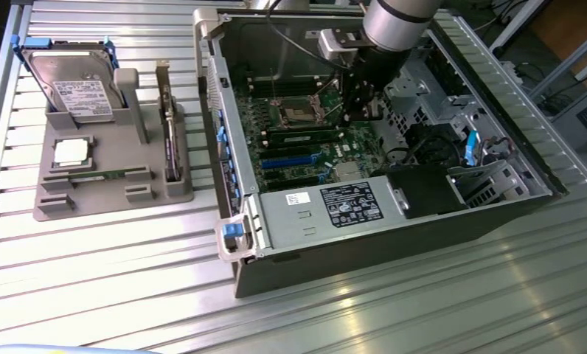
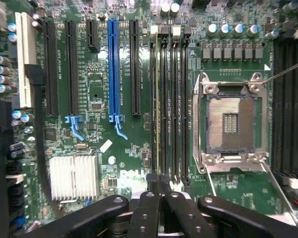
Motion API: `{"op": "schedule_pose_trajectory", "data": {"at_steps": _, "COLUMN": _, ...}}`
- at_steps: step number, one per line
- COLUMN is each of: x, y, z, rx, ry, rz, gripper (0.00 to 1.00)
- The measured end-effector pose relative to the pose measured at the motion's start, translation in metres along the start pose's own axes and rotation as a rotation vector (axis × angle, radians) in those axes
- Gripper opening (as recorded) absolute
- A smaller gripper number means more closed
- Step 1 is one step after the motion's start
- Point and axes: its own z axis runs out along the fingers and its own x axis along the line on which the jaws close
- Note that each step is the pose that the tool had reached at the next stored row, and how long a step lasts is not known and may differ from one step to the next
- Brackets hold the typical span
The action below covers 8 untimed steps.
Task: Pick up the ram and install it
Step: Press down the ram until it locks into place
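The ram [image 1: 304,138] is a thin green stick standing on edge in a memory slot just beside the empty processor socket [image 1: 299,110] inside the open computer case. In the wrist view the ram [image 2: 158,99] shows edge-on as a pale line in the first of the dark parallel slots. My gripper [image 2: 159,191] is shut, its two fingers pressed together right over the near end of that slot. I cannot tell whether they touch the stick. In the exterior view the gripper [image 1: 358,103] hangs low over the motherboard, at the socket's right.
The case walls [image 1: 237,177] and drive cage [image 1: 441,96] hem in the arm. A grey fixture [image 1: 107,195] at the exterior view's left holds a hard drive [image 1: 72,85], a square silver chip [image 1: 72,151], an upright dark card [image 1: 167,140] and a thin green strip [image 1: 102,175].
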Motion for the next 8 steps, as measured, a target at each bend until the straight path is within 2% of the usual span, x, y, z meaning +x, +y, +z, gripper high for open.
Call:
{"op": "schedule_pose_trajectory", "data": {"at_steps": 2, "x": 0.0, "y": 0.0009, "z": -0.002, "rx": 0.002, "ry": -0.0001, "rz": 0.001, "gripper": 0.1}}
{"op": "schedule_pose_trajectory", "data": {"at_steps": 3, "x": 0.0, "y": 0.005, "z": -0.0019, "rx": 0.0025, "ry": -0.0002, "rz": 0.001, "gripper": 0.1}}
{"op": "schedule_pose_trajectory", "data": {"at_steps": 5, "x": 0.0, "y": 0.0211, "z": -0.0016, "rx": 0.0028, "ry": -0.0002, "rz": 0.001, "gripper": 0.1}}
{"op": "schedule_pose_trajectory", "data": {"at_steps": 8, "x": 0.001, "y": 0.0399, "z": -0.0001, "rx": 0.0027, "ry": 0.0001, "rz": 0.001, "gripper": 0.1}}
